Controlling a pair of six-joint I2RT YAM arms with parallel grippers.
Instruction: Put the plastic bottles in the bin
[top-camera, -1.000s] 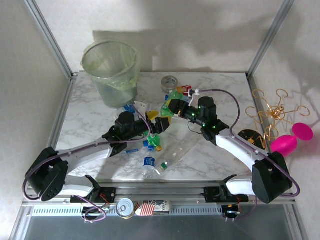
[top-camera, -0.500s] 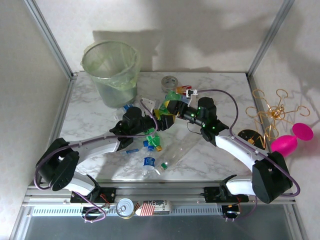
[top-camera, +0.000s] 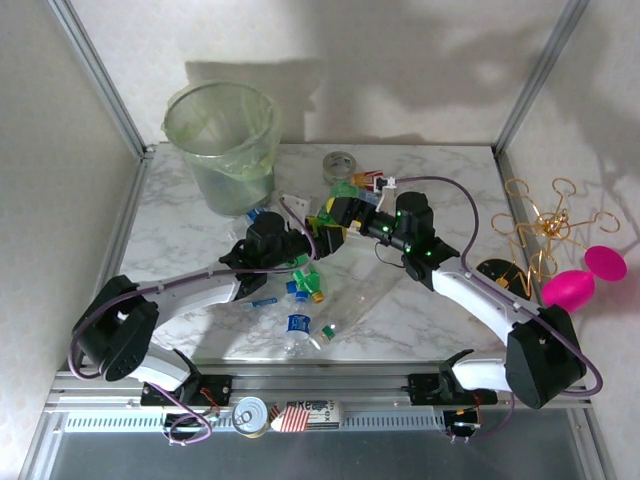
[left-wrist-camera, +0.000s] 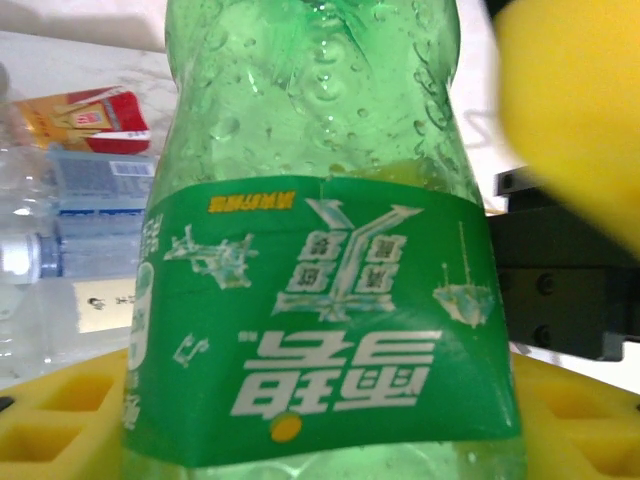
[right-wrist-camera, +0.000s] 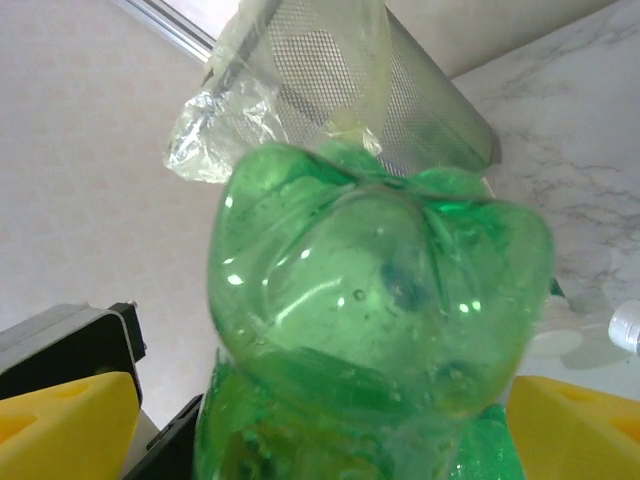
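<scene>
Change: over the last second the left arm had reached in toward the middle of the table and its jaws had narrowed, while the right gripper's jaws had gone from clamped to spread.
Left gripper (left-wrist-camera: 320, 425): closed on the green bottle (left-wrist-camera: 320, 250), with a yellow finger (left-wrist-camera: 50, 425) against each side of it, low on its green label.
Right gripper (right-wrist-camera: 325, 425): jaws wide apart; a yellow finger (right-wrist-camera: 60, 425) stood off on each side of the same bottle, with a dark gap on the left, so it had no grip.
Green bottle: lay between both grippers, which met nose to nose above the marble table (top-camera: 180, 230). Its lumpy base faced the right gripper's camera.
Beside the left gripper: to its left lay a clear bottle with a blue label (left-wrist-camera: 90, 200), with a red and yellow packet (left-wrist-camera: 85, 115) beyond that.
Under the left forearm: several loose small bottles lay on the table, among them a clear one with a blue label (top-camera: 297, 322).
Just beyond the right gripper: a grey tape roll (top-camera: 340, 163) lay flat.
Bin (top-camera: 222, 135): stood upright well beyond the left gripper and off to its left, at the table's far corner, with its plastic liner (right-wrist-camera: 230, 120) folded over the rim.
Farthest out: a gold wire ornament (top-camera: 545, 225) and a pink object (top-camera: 570, 290) sat off the table, right of the right arm.
</scene>
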